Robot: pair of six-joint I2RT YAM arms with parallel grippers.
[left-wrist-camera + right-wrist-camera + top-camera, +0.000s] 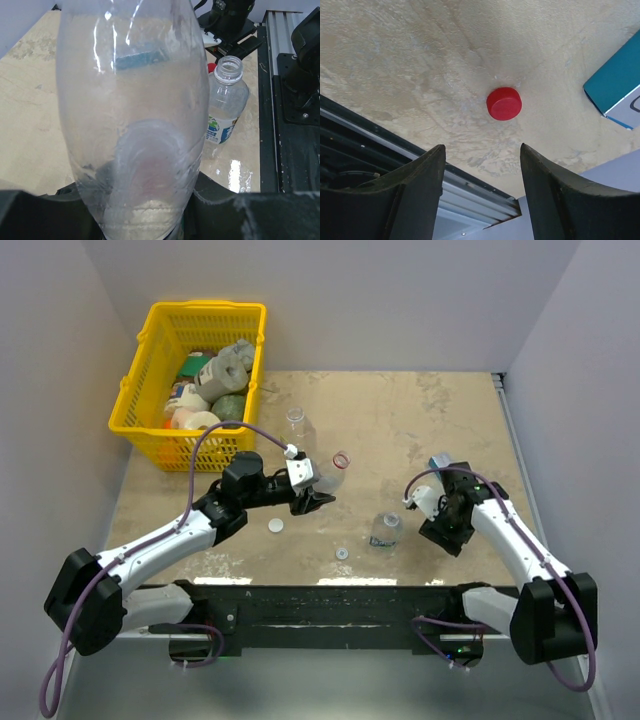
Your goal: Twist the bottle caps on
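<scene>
Bottle [132, 100] clear, perhaps ridged; red cap [504, 103] lies loose.

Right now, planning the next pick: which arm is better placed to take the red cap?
Right. The right fingers are open and aimed at the red cap, while the left fingers are shut on a clear bottle.

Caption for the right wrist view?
Right gripper, jaws open, poised near the red cap lying on the table; blue box corner at right.
</scene>
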